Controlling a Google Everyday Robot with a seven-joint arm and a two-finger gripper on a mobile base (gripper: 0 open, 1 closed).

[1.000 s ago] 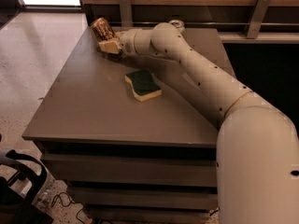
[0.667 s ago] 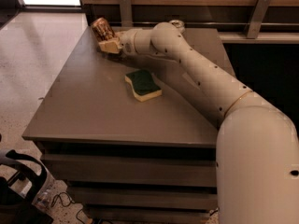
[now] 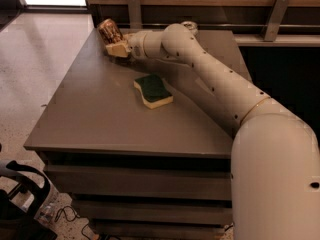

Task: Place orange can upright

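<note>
The orange can (image 3: 108, 31) is a copper-brown metallic can at the far left corner of the grey table (image 3: 95, 114). It is tilted, its silver end pointing up and to the left. My gripper (image 3: 116, 47) is at the can's lower end, and its pale fingers (image 3: 118, 49) hold the can just above the table top. My white arm stretches from the lower right across the table to that corner.
A green and yellow sponge (image 3: 153, 91) lies in the middle of the table, just below my forearm. The top of a second can (image 3: 189, 26) shows behind my arm at the table's back edge. A wooden wall panel with metal brackets runs behind.
</note>
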